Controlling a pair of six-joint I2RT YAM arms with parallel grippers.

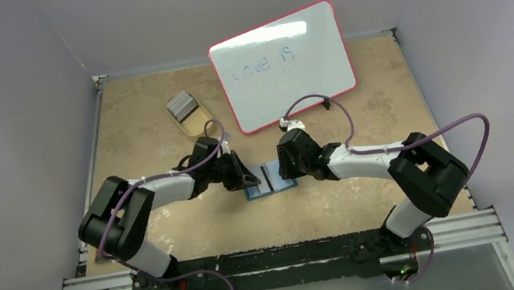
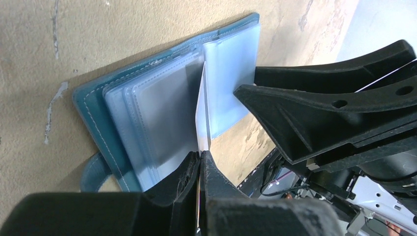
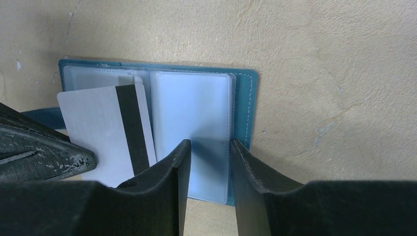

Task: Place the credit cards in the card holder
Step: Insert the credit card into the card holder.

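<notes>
left gripper (image 2: 200, 161) on black-striped card (image 3: 96, 125)

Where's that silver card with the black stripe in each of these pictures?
Top view: silver card, centre, a pale sliver over the open card holder.
Left wrist: middle, edge-on, pinched in the left gripper.
Right wrist: lower left, stripe facing the camera.
Shared landmark: the teal card holder.

Card holder (image 3: 243, 108) open flat on worktop (image 3: 319, 73), clear sleeves up, grey credit card (image 3: 93, 128) with black stripe held up over the left page, left claw (image 3: 74, 160) on its left side, right claw (image 3: 210, 147) jaws apart on the right page.
</notes>
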